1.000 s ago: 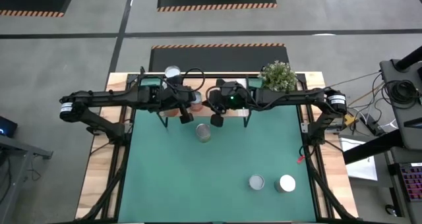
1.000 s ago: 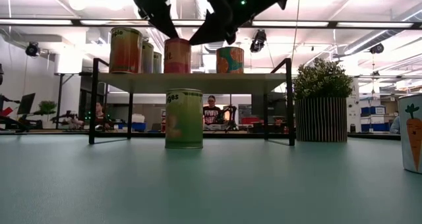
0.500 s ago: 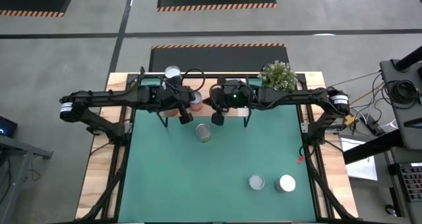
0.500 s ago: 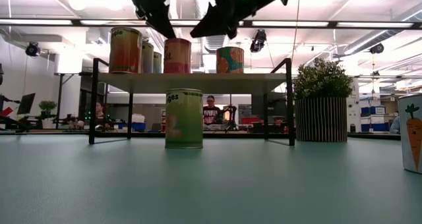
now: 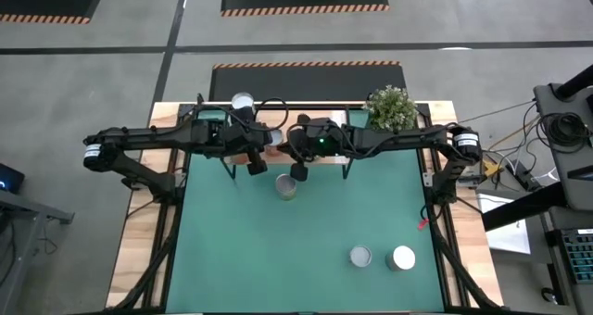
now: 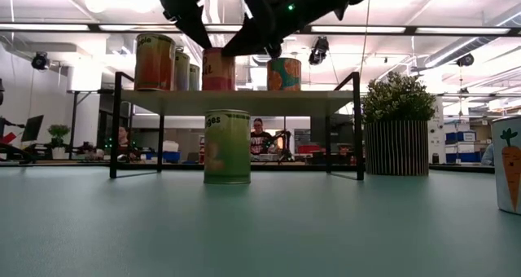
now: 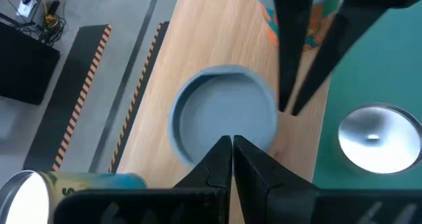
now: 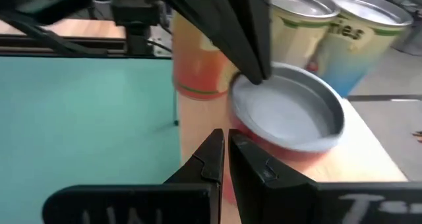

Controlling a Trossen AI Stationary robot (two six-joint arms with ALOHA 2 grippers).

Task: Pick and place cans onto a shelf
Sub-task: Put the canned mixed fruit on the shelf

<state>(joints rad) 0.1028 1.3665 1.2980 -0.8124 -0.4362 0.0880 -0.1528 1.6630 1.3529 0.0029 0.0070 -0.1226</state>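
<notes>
A red can (image 6: 218, 72) with a silvery top (image 7: 224, 109) stands upright on the light-wood shelf (image 6: 309, 102), between three cans (image 6: 155, 62) (image 6: 181, 69) on its left and an orange can (image 6: 283, 73) on its right. My left gripper (image 6: 212, 42) is shut and slants down onto the red can's top. My right gripper (image 6: 229, 52), also shut, comes in from the right at the can's upper edge. A green can (image 6: 227, 147) stands on the mat in front of the shelf. My left gripper has its shut fingertips (image 8: 259, 76) on the red can's top rim (image 8: 247, 85), slanting down from the table's left. The can stands upright on the shelf. My right gripper has its shut fingertips (image 7: 285, 105) at the right side of the top rim (image 7: 272, 112), slanting slightly down from the table's right. Whether they touch it I cannot tell.
Two more cans (image 5: 360, 257) (image 5: 403, 258) stand on the green mat near the front right; the low view shows one with a carrot label (image 6: 509, 163). A potted plant (image 5: 390, 107) stands at the shelf's right end. People sit in the room behind.
My right gripper rose a little, then came down and toward the table's left, ending at the red can's upper right edge. It stayed shut. The red can has kept its place on the shelf.
</notes>
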